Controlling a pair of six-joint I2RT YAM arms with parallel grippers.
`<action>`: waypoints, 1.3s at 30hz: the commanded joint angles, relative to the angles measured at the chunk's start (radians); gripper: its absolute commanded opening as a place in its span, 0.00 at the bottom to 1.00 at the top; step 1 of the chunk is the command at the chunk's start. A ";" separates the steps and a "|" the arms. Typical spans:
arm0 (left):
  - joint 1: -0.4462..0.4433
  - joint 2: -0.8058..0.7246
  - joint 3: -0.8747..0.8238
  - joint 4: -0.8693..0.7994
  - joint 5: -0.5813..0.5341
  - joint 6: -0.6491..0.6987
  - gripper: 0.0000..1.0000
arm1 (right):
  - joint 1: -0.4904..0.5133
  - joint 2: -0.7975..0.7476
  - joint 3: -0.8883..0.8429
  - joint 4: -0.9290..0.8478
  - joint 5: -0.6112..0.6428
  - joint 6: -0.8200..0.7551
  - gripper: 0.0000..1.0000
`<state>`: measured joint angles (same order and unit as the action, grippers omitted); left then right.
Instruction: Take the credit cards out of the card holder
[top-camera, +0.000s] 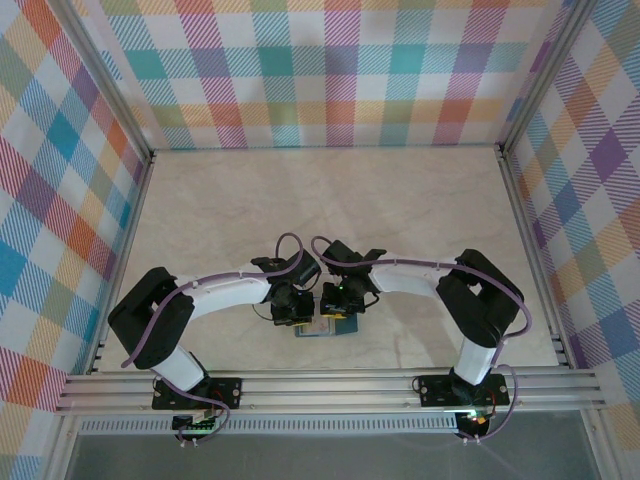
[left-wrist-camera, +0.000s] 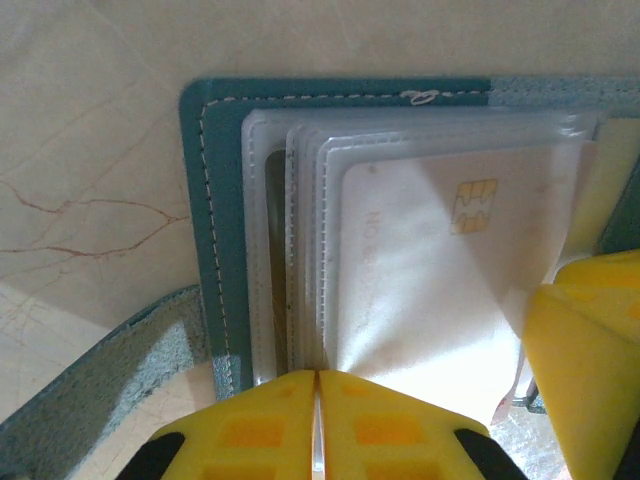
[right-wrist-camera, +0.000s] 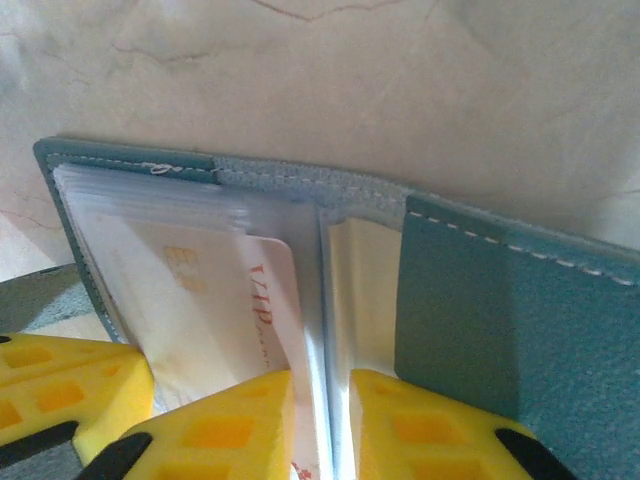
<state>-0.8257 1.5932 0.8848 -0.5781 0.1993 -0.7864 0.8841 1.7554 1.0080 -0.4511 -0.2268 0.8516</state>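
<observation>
bench's (top-camera: 400, 210) 6 o'clock edge: left end effector clenched on card holder (left-wrist-camera: 215, 250), right end effector closing on it; credit card (left-wrist-camera: 430, 290) likely needs sliding out next.

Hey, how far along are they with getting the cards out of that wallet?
Done: the card holder lies open on the table, sleeves fanned. In hand: the left gripper is shut at the sleeves' lower edge, and the right gripper brackets a clear sleeve leaf. Left: everything that counts; the whitish chip card and a red-lettered card sit inside the holder, none out yet.
</observation>
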 joint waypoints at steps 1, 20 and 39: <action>0.011 -0.004 -0.013 -0.044 -0.012 0.027 0.11 | 0.006 0.002 0.004 -0.080 0.066 -0.006 0.22; 0.010 -0.048 0.105 -0.135 -0.015 0.046 0.12 | 0.005 -0.109 -0.035 -0.025 0.046 -0.010 0.29; 0.001 0.122 0.092 -0.122 -0.032 0.070 0.12 | -0.067 -0.124 -0.239 0.293 -0.154 -0.075 0.33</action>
<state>-0.8261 1.6794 0.9909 -0.6628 0.2111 -0.7383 0.8265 1.6325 0.8082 -0.2745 -0.3176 0.8070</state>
